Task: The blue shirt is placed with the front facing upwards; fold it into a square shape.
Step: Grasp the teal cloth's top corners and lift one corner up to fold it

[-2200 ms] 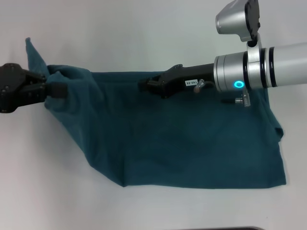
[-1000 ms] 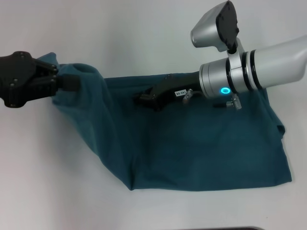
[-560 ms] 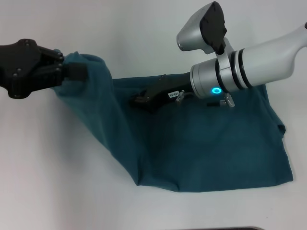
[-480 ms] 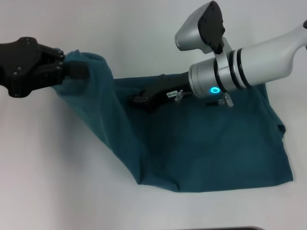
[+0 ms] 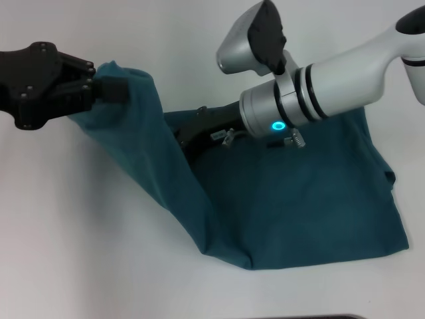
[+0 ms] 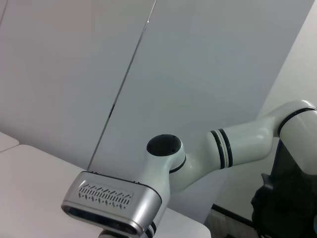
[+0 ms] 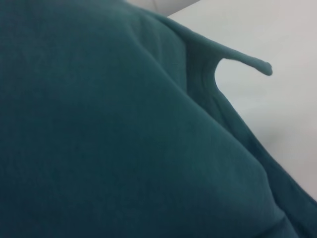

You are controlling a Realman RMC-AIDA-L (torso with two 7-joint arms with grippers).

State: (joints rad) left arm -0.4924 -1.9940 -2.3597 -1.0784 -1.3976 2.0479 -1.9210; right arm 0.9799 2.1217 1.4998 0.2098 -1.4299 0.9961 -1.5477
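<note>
Cloth fills most of the scene: the large dark teal-blue cotton shirt [image 5: 299, 199] lies spread on the white table [image 5: 80, 252], plain side up, with no lettering or collar showing, its near edge running along the table's front right area. From the shirt's left part a broad fold rises off the table and stretches up and to the left, where the black left gripper [image 5: 109, 90] pinches its bunched edge, fingers pressed together on the fabric and held above the table. The right gripper [image 5: 189, 136], black at the end of a silver and white arm with a glowing cyan ring, reaches in from the right over the shirt's far middle; its tip sits against the lifted fold and is partly hidden by it, so whether its fingers are spread or closed cannot be told. In the right wrist view the teal fabric [image 7: 109, 129] covers nearly everything, with a thin flap of cloth sticking out over the pale table. The left wrist view shows the right arm against a grey wall.
</note>
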